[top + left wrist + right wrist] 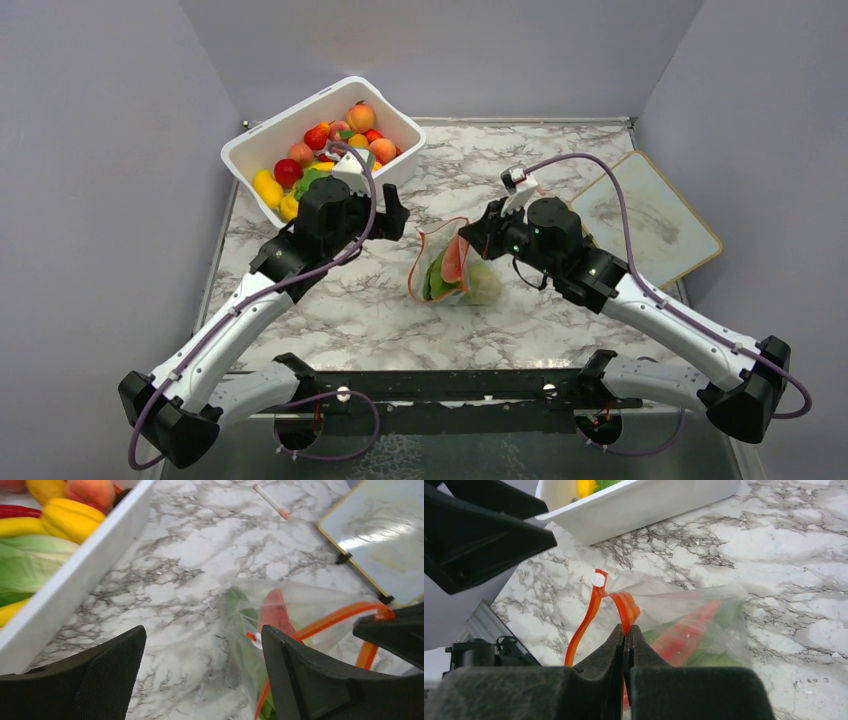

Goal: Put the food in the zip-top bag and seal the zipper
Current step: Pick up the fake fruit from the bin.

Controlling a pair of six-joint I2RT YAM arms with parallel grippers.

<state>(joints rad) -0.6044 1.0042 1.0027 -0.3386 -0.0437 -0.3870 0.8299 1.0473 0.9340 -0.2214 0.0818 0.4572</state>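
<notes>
Bright, even light, soft shadows; glare on the whiteboard (385, 535); wrist foregrounds blurred.

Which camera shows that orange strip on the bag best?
The right wrist view: the orange strip sits close up, folded and pinched in shut jaws. The left wrist view shows a slanting stretch of it; the top view shows it small, a thin loop.

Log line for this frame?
left gripper: open, empty | right gripper: shut on zipper | zip-top bag: unsealed, some food inside | white tub: food remaining
</notes>
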